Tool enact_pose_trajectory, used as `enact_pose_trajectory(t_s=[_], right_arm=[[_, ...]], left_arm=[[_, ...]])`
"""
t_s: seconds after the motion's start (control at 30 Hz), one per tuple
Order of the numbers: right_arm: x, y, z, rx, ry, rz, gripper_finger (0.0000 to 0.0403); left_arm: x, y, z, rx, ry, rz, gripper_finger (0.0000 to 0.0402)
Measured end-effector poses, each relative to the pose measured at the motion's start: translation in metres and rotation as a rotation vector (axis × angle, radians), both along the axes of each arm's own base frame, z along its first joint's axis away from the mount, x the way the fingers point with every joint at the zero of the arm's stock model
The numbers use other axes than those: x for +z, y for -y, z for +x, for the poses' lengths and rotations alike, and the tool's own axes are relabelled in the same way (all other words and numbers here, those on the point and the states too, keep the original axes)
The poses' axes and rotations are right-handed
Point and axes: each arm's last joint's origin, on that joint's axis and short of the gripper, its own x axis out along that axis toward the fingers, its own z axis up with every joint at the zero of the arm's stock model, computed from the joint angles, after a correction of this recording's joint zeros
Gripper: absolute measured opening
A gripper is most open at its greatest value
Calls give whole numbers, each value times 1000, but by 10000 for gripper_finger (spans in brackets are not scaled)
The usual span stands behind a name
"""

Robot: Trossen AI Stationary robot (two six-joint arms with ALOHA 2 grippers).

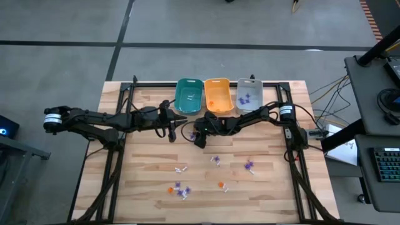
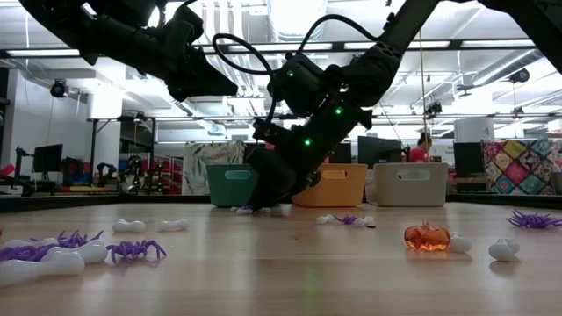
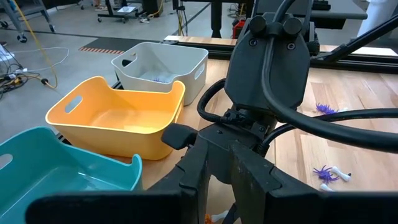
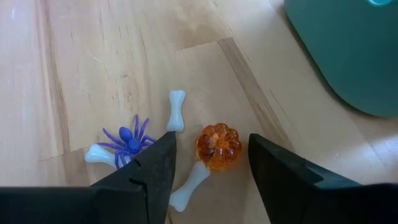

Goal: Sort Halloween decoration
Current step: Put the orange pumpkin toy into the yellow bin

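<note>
Wooden table (image 1: pixel 262 194) — right hand (image 4: pixel 211 163) astride pumpkin (image 4: pixel 218 145)

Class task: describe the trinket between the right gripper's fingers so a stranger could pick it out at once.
Find the teal bin at the table's back edge. Just in front of it the right gripper stands open over a small cluster. The orange pumpkin is round and ribbed; its neighbours are white bones and a purple spider.

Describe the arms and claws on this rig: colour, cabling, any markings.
Both arms are matte black with boxy joints. The left arm and the right arm each carry a white band near the base. Black cables loop along the links. Green indicator lights glow on the right wrist. The right claw has two flat, dark, wedge-shaped fingers.
</note>
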Motion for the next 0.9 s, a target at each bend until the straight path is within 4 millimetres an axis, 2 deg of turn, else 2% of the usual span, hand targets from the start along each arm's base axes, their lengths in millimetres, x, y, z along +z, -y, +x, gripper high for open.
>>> enact_pose_trajectory(t_s=[0.73,0.9], right_arm=[[0,0,0,-7,3,5,190],[0,0,0,2,9,2,153]], left_arm=[[0,0,0,0,1,-1,44],[0,0,0,0,1,-1,44]])
